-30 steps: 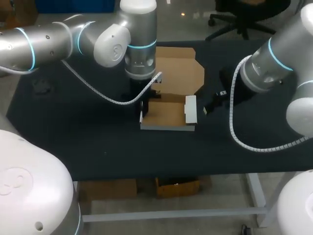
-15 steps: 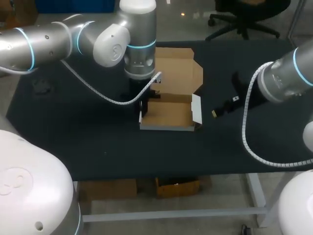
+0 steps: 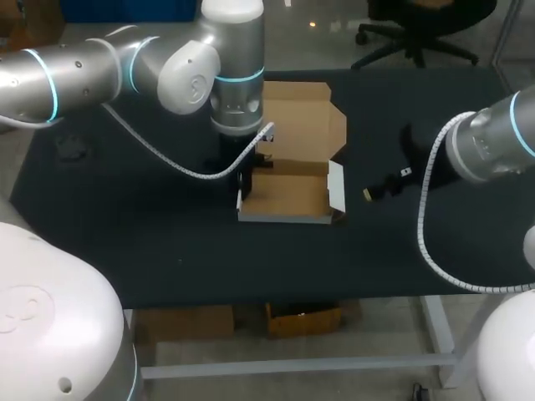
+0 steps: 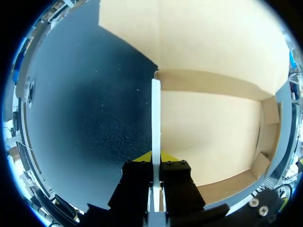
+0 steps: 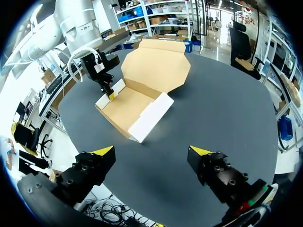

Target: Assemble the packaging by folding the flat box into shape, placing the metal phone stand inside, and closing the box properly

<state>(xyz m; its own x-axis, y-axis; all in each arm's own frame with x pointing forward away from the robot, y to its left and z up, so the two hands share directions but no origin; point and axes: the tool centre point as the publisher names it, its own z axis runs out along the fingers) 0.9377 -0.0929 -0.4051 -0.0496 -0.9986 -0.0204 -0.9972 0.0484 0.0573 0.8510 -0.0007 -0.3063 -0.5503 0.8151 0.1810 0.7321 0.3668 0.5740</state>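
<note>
Within the left hand (image 4: 155, 160) stands one wall of the box (image 4: 210, 125)

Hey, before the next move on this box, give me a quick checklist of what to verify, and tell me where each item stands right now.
1. Left gripper shut on the left side wall: ok, one finger on each face.
2. Right gripper open and free: ok, its fingers are wide apart with nothing between them, and it is off to the side of the box.
3. Right side flap standing square: not ok, it is tilted.
4. Lid out of the way: ok, it lies open on the table behind the box.
5. Box interior free: ok, bare cardboard floor.
6. Phone stand located: cannot tell, no view shows it.
</note>
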